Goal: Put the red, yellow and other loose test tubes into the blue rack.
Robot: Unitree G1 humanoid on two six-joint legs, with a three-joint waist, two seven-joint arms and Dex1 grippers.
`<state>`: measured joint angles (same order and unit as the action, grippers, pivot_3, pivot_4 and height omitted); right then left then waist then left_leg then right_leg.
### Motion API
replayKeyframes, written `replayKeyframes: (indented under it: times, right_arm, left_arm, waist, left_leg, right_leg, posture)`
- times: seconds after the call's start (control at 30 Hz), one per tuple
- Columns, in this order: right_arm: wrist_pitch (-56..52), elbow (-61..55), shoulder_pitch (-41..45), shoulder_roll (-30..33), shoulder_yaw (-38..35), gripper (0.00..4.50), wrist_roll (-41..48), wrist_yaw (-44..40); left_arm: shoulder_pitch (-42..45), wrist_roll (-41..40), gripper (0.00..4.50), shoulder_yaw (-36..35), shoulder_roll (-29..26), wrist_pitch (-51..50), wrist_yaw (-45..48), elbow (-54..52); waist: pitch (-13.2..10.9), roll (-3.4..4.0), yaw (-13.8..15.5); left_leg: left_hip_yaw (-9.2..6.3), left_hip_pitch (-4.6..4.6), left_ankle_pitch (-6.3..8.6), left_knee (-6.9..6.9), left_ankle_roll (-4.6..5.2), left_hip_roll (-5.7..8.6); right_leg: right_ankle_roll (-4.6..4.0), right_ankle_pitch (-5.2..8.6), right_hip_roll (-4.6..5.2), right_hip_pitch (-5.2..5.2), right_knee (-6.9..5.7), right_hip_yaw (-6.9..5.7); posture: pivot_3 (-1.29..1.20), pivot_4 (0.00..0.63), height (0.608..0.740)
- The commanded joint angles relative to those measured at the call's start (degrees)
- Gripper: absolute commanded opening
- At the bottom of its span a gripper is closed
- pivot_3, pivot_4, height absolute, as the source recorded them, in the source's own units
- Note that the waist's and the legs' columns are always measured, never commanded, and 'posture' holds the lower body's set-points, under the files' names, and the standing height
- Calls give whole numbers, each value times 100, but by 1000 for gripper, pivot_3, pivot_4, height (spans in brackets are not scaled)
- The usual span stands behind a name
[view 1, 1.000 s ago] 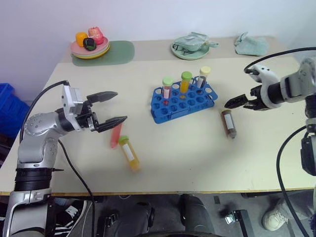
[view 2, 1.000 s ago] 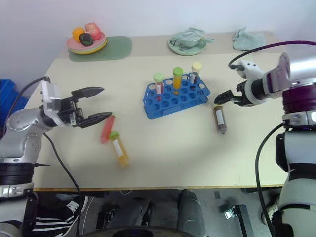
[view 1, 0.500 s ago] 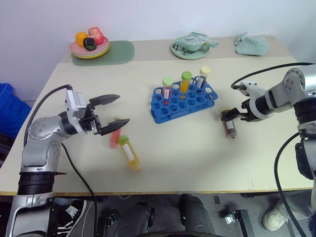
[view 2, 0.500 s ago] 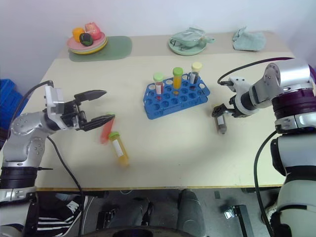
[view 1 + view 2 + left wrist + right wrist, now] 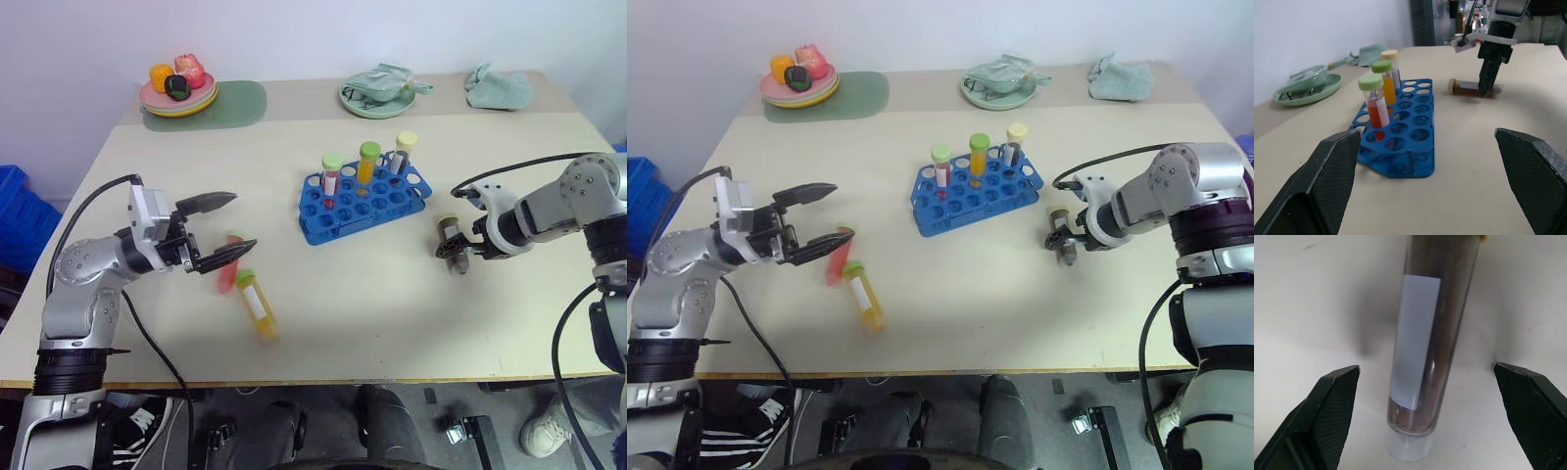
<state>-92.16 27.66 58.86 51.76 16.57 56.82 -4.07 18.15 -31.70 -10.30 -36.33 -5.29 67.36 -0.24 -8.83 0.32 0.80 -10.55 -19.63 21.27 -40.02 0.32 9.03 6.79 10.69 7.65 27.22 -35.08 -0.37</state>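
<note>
The blue rack (image 5: pixel 364 203) stands mid-table with three capped tubes upright in its back rows. A brown, cream-capped loose tube (image 5: pixel 451 238) lies on the table to its right. My right gripper (image 5: pixel 458 255) points down over it, open, with a finger on each side; the right wrist view shows the brown tube (image 5: pixel 1422 347) lying between the spread fingers (image 5: pixel 1327 421). The red tube (image 5: pixel 228 266) and the yellow tube (image 5: pixel 257 304) lie left of the rack. My left gripper (image 5: pixel 243 220) hovers open just left of the red tube, pointing toward the rack (image 5: pixel 1400 132).
A plate of toy fruit (image 5: pixel 177 88) on a green mat (image 5: pixel 235 103) sits at the back left. A green plate with a cloth (image 5: pixel 380 90) and a folded cloth (image 5: pixel 498 88) are at the back right. A blue bin (image 5: pixel 15 211) stands beside the table's left edge.
My right gripper has come down from above and turned to point at the table, now straddling the brown tube. The left gripper and all tubes stay put.
</note>
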Motion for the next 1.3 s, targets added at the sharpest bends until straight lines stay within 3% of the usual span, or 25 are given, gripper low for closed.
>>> replayKeyframes:
  times: [0.03, 0.13, 0.23, 0.33, 0.63, 0.77, 1.0, 1.23, 1.3]
  right_arm:
    - [-34, -122, -115, -26, -307, 4454, 424, 443]
    - [-34, -126, -187, -78, -480, 4454, 576, 763]
    - [-34, -190, -248, -60, -523, 3237, 744, 972]
    - [-34, -257, -286, -51, -535, 1663, 901, 1111]
    - [-34, -242, -393, -26, -687, 1663, 1326, 1541]
    - [-34, -279, -421, -45, -810, 845, 1410, 1676]
    - [-34, -646, -506, 47, -1527, 845, 1052, 1845]
    - [627, -2581, -1415, -87, -2860, 845, 235, 1658]
    - [1464, -3287, -1780, -286, -3129, 845, 51, 1225]
  left_arm:
    - [-30, -80, 4500, -176, -75, 67, -31, -221]
    - [-61, -92, 4500, -190, -88, 47, -48, -260]
    - [-87, -103, 4500, -201, -93, 30, -57, -281]
    - [-88, -109, 4500, -198, -95, 22, -61, -286]
    - [-55, -118, 4500, -174, -73, 0, -102, -288]
    - [-17, -112, 4500, -162, -79, 14, -87, -239]
    - [106, -83, 4500, -148, -92, 65, -5, -69]
    - [494, -12, 4500, -143, -124, 194, 187, 420]
    - [690, 19, 4500, -99, -107, 231, 215, 576]
  waist:
    - [0, 0, 3]
    - [1, -1, -2]
    - [1, -1, -3]
    - [1, -1, -5]
    - [1, -1, -1]
    - [1, -1, 1]
    - [1, -1, 6]
    - [1, -1, 2]
    - [1, -2, 0]
  left_leg:
    - [0, 0, 0, 0, 0, 0]
    - [0, 2, 0, -1, 0, 0]
    - [0, 3, 0, 0, 0, 0]
    - [1, 4, 0, 1, 0, -1]
    - [0, 5, 0, 0, 1, 0]
    - [1, 5, 0, 0, 1, 0]
    - [1, 4, 0, 0, 1, 0]
    - [2, 4, 0, 0, 2, 0]
    - [3, 5, 0, -1, 2, 0]
  right_leg:
    - [0, 0, 0, -1, 0, 0]
    - [1, -1, 0, -2, 1, 0]
    - [1, -1, 0, -3, 0, 0]
    - [1, -1, 0, -3, 0, 0]
    - [2, -1, 0, -6, 1, 0]
    - [2, -2, 0, -6, 1, 0]
    - [3, -2, 0, -6, 2, 0]
    - [6, -4, -1, -6, 2, -1]
    - [8, -5, -2, -5, 0, -1]
  posture:
    - [0, 150, 740]
    - [0, 150, 740]
    - [0, 150, 740]
    - [0, 150, 740]
    - [0, 150, 740]
    - [0, 150, 740]
    - [0, 150, 740]
    - [0, 150, 740]
    - [0, 150, 740]
